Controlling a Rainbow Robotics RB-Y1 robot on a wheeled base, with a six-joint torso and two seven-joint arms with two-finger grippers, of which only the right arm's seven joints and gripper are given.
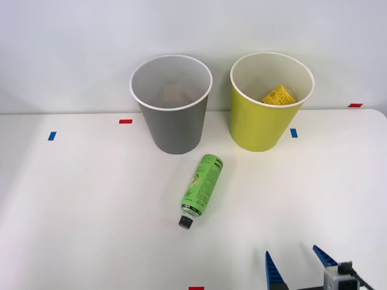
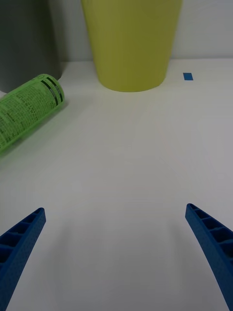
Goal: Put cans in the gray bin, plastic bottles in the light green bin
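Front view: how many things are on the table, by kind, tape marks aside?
Bins: 2, the gray bin and the light green bin
Plastic bottles: 1, lying on its side
Yellow item inside the light green bin: 1
Total: 4

A lab-like test setup is shown: a plain white table (image 1: 72, 205) set against a bare white wall (image 1: 72, 48), with small red and blue tape markers (image 1: 126, 121) stuck on the tabletop as position marks.

Gray bin (image 1: 173, 124), white-rimmed; yellow-green bin (image 1: 261, 124), white-rimmed, yellow pack (image 1: 279, 96) inside. Bright green printed bottle (image 1: 202, 184), black cap (image 1: 185, 222); blue ribbed fingers (image 2: 22, 240); white table (image 1: 84, 205), red and blue tape marks.
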